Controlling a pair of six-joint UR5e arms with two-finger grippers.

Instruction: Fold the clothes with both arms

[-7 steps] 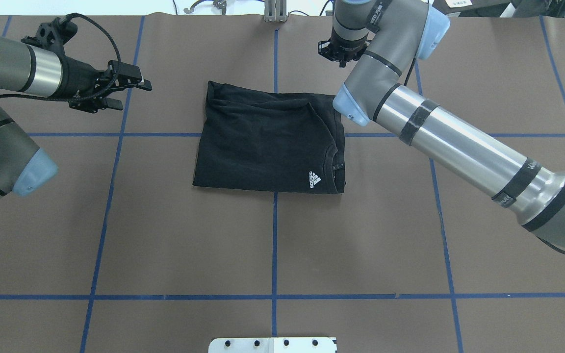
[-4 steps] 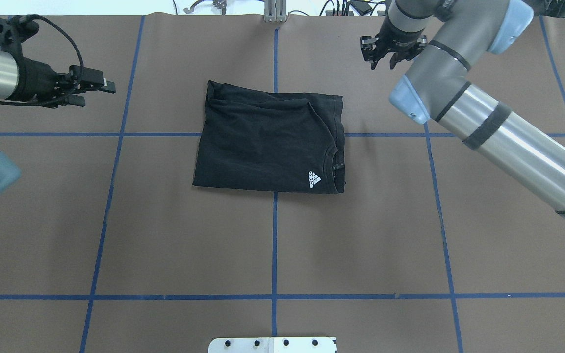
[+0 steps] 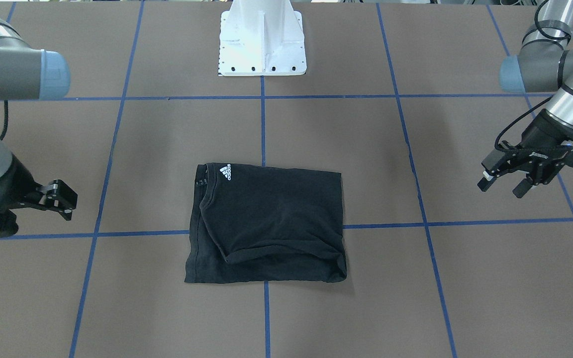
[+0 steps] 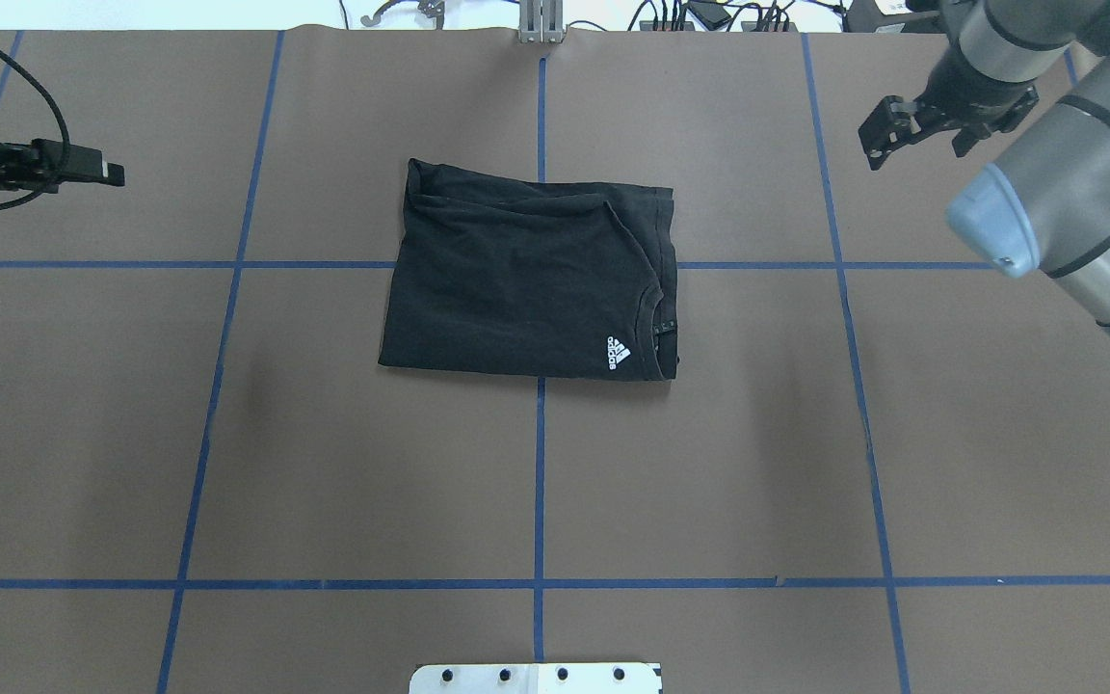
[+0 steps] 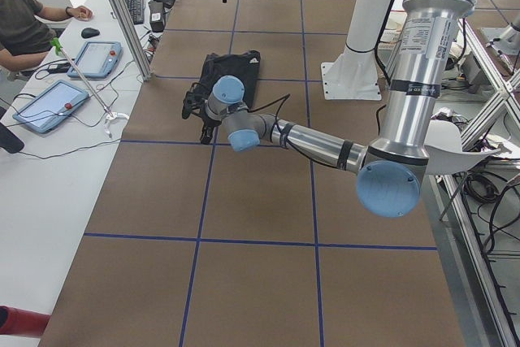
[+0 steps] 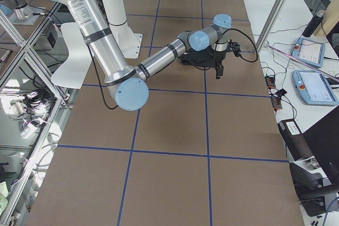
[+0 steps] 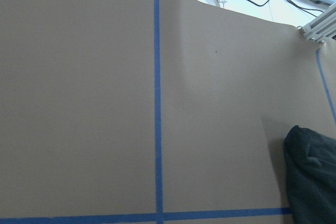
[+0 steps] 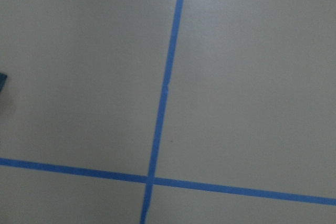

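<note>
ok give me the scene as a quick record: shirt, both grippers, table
shirt: black, folded into a rough rectangle, lying flat near the table's middle
logo: small, white, facing up beside the collar
left gripper: open, empty, off to one side of the shirt, not touching it
right gripper: open, empty, off to the other side, not touching it
table: brown cover with a blue tape grid
fold: looks done, nothing held
</note>
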